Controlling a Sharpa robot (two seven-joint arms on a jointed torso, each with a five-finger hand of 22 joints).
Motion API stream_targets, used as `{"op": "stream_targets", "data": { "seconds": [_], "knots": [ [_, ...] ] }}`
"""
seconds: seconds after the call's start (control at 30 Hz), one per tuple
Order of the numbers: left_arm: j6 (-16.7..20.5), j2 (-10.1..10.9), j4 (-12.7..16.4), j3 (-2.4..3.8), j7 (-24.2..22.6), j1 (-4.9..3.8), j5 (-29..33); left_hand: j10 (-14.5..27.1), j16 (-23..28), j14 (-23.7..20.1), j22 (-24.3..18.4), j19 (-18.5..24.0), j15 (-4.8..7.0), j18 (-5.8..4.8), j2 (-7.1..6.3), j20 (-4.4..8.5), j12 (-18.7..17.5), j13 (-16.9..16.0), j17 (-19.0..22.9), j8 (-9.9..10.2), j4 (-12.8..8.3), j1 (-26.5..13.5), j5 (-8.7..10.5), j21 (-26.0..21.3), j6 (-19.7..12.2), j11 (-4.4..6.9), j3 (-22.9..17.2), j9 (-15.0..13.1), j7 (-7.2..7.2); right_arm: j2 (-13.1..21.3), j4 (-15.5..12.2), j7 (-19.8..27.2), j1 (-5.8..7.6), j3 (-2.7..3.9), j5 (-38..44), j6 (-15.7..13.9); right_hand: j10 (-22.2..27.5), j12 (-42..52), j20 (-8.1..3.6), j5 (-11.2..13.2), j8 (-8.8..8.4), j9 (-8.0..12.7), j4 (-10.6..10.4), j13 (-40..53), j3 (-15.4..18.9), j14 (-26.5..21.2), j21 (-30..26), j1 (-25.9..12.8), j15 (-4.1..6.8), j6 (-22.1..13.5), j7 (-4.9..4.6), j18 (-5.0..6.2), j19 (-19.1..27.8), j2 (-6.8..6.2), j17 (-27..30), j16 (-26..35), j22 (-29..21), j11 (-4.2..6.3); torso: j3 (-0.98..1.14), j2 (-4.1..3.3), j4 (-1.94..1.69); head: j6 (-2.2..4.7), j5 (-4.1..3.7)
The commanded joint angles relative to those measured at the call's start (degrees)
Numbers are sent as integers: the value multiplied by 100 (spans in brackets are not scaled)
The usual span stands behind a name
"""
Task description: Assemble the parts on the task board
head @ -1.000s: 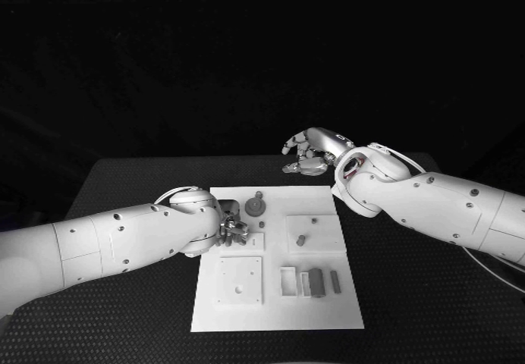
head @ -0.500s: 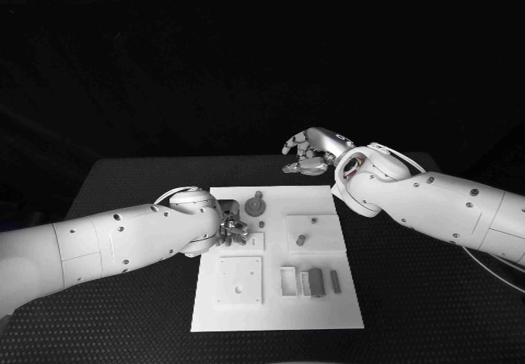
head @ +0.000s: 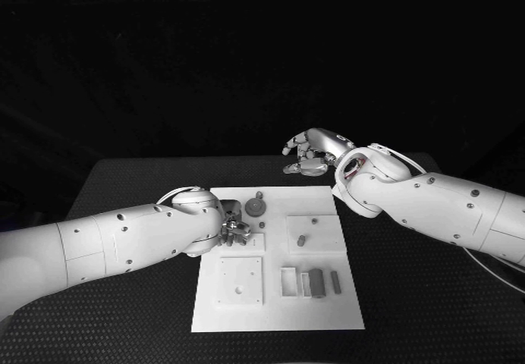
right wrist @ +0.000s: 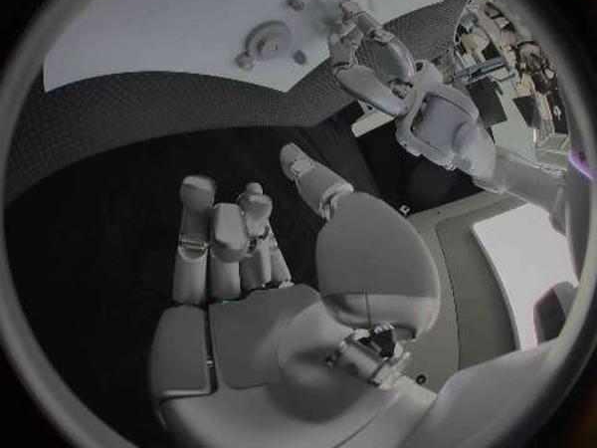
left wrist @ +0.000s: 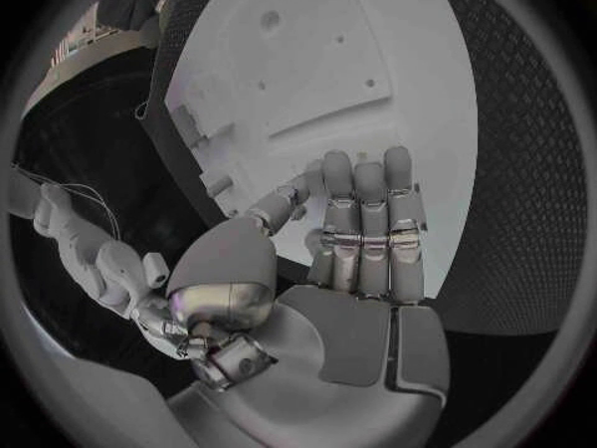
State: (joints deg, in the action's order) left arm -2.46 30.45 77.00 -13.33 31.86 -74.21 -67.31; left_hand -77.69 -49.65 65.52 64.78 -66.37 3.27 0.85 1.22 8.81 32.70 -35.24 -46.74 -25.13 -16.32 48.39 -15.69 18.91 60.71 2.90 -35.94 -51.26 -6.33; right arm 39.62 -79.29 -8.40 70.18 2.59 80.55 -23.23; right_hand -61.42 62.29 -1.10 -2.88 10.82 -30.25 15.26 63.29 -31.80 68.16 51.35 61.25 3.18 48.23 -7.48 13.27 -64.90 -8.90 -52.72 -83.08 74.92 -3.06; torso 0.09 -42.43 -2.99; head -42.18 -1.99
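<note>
Head view: we see the task board [head: 279, 303] lying in the middle of the black table [head: 426, 303], its long sides running from the near edge toward the far edge. Our left hand [head: 232, 229] rests over the board's left edge, about halfway along it, fingers bent down onto a small raised plate; we cannot tell whether they grasp anything. A round part [head: 255, 207] stands near the board's far edge, just beyond that hand. A square plate [head: 313, 230] with a short peg [head: 300, 241] sits toward the right edge. A second square plate [head: 240, 279] lies near the left edge, closer to the near edge, and two open white boxes, a grey cylinder and a thin grey bar lie beside it. Our right hand [head: 311, 154] hangs beyond the board's far right corner, above the table's far edge, fingers curled loosely with nothing in them.

Left wrist view: our left hand [left wrist: 354, 239] lies with its fingers extended side by side on the white board [left wrist: 373, 60], the thumb angled toward them. We see nothing gripped between them.

Right wrist view: our right hand [right wrist: 249, 259] is above the black table, fingers bent partway inward and released, holding nothing. The board [right wrist: 137, 30] lies well apart from it, with the round part [right wrist: 265, 40] on it and the left hand [right wrist: 354, 40] at the board.
</note>
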Motion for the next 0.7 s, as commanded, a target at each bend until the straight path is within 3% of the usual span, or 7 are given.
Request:
{"op": "stream_targets", "data": {
  "seconds": [0.03,0.27,0.7],
  "knots": [
    [-172,-46,21,-22,-14,38,-76,28,-28,46,16,-56,0,96,24,10,37,6,13,-24,0,84,-56,-10,732,72,-26,-12,622,-1,-10,41,1,3,14,59,31,37,-10,9,22,8,24,-8,5,-26,-22,-13,-10,-179,-223,173,-37,36,5,17,59,-10,0,1,-1,-5,-3],
    [-235,-63,26,-22,15,37,-126,-13,-90,89,70,-101,8,104,12,18,81,0,40,-53,6,123,-213,1,773,102,-12,-45,643,-3,-14,42,1,3,7,66,31,38,-9,9,22,9,22,-9,7,-26,-23,-18,-10,-180,-224,173,-37,36,6,18,59,-10,4,-1,9,5,-4],
    [-389,-143,27,-22,30,37,-158,-33,-128,115,105,-130,15,111,19,25,111,-6,63,-74,15,114,-308,4,794,120,3,-73,657,-3,-24,39,1,3,1,67,32,39,-8,9,22,10,21,-12,7,-27,-25,-22,-10,-181,-224,173,-36,35,6,18,60,-11,-4,0,2,0,-59]
  ]
}}
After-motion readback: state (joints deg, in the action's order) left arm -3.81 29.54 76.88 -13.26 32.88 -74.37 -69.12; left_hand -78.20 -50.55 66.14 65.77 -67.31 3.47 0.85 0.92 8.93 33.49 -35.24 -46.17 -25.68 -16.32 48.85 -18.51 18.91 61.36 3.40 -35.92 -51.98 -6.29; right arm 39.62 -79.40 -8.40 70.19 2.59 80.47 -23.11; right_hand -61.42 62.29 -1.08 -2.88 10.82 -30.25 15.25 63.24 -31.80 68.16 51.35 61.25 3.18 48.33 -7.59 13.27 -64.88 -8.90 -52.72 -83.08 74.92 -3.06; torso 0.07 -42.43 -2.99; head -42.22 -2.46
